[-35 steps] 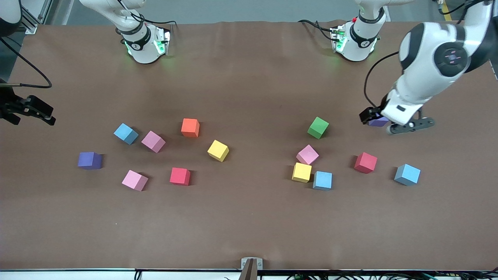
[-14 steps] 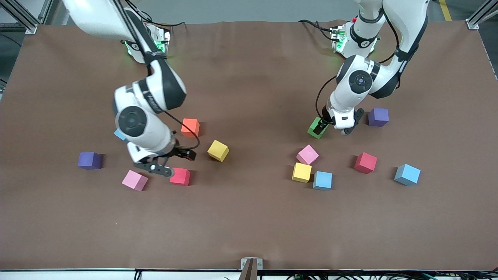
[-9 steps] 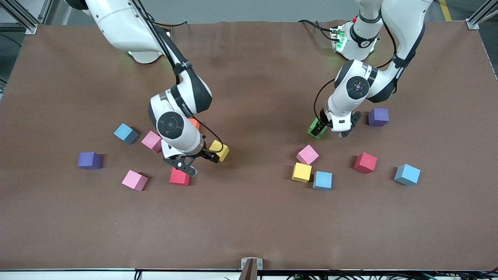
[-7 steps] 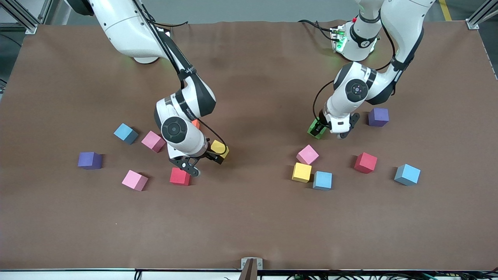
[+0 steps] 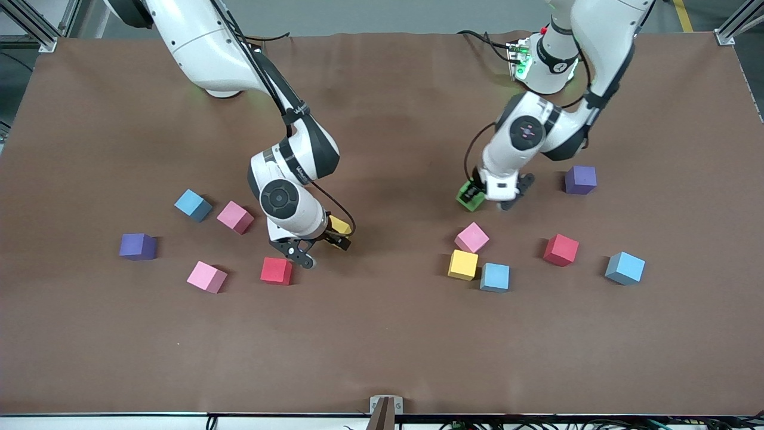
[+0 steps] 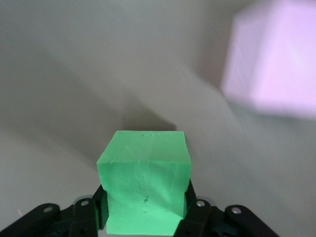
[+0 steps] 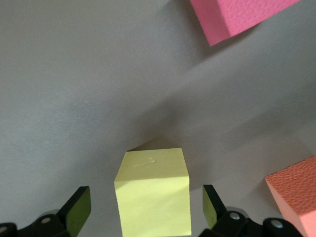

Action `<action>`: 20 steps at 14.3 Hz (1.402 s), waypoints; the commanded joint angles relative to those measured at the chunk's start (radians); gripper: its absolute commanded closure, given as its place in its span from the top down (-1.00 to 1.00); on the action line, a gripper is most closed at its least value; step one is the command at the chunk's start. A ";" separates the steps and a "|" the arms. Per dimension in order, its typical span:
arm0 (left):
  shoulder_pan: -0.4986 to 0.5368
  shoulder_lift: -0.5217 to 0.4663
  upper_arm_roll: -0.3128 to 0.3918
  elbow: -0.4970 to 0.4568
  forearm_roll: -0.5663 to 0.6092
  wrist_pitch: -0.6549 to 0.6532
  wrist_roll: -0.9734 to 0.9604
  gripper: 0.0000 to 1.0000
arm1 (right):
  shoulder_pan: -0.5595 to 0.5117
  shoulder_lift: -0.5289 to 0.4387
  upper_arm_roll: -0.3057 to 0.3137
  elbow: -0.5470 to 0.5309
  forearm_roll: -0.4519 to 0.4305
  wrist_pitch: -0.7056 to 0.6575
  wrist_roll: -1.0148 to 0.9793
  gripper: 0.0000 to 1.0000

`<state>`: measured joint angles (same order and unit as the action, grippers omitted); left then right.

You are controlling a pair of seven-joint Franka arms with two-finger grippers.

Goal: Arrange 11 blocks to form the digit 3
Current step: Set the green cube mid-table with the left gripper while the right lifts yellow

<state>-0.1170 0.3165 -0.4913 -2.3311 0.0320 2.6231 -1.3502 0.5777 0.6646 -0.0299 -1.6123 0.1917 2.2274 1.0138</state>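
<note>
Both arms have swung in from the worktop's (image 5: 382,346) ends. Left gripper's (image 5: 484,200) fingers (image 6: 195,210) now clamp the green block (image 5: 470,197), carrying it toward the middle; right gripper's (image 5: 319,248) fingers (image 7: 76,210) stand apart astride a yellow block (image 5: 339,225). No digit yet; the other blocks lie scattered.

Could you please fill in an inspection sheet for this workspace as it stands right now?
Surface: brown table cover, flat.
Job's things: blocks scattered, no digit formed; green block in the left tool; yellow block between the right tool's fingers.
Clutter: two purple cubes, one toward each end.
Grippers: left tool shut on the green block; right tool open around the yellow block.
Cables: black leads by the left arm's base.
Surroundings: metal frame post at the table corner.
</note>
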 commanded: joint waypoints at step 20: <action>-0.418 0.188 0.008 0.322 0.112 -0.189 0.269 -0.52 | 0.040 0.063 -0.008 0.006 0.020 0.003 0.026 -0.38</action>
<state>-0.5101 0.4908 -0.4909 -2.0324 0.1231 2.4607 -1.0342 0.6171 0.7215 -0.0321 -1.6111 0.1955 2.2314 1.0418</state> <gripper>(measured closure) 0.419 0.379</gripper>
